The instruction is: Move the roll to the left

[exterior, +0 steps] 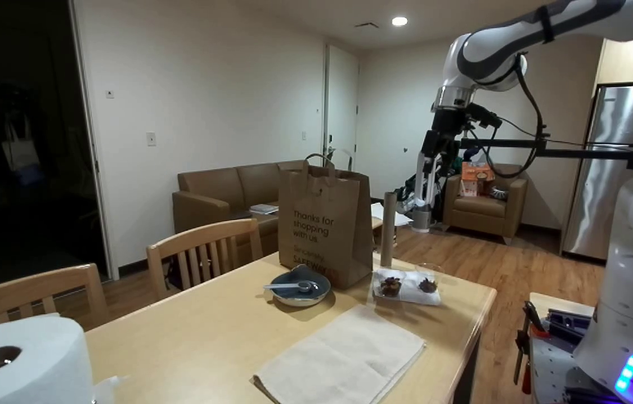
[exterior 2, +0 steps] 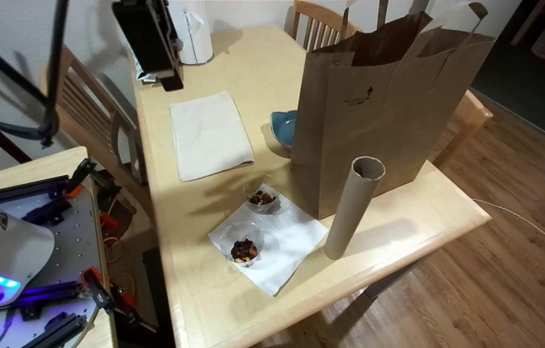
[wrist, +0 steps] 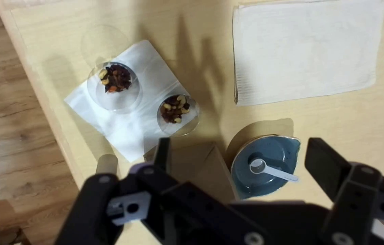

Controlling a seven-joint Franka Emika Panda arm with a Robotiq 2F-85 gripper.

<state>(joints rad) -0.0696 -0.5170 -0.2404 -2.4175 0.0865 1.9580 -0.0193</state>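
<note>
A black two-finger robot gripper [wrist: 239,151], its fingers [wrist: 324,163] spread wide with nothing held between them, is poised above a pale wooden table [exterior: 182,348] while a slim brown cardboard tube [exterior 2: 354,208] awaits its move to the left. The tube, most likely the roll in question, stands upright near the table's end, just beside a tall brown paper shopping bag [exterior 2: 379,121] and close to a square white paper napkin [exterior 2: 296,237] bearing two clear plastic cups [wrist: 120,102] of nuts and dried fruit [wrist: 117,78]. A thick white roll of paper towels [exterior 2: 200,38], the less likely candidate, stands well apart at the opposite end.

In the wrist view, the gap between the fingers frames part of the bag and a blue ceramic bowl [wrist: 287,149]; the tube sits outside it, largely hidden by the gripper itself, leaving the fingers' height above it hard to judge.

The step in hand appears to be the approach, with the grasp not yet made. The next move calls for shifting the fingers across, settling them on either side of the tube and squeezing gently, as hollow card could dent or topple. If left means the robot's own, the bag would seem to block a straight slide, favouring a lift around it.
</note>
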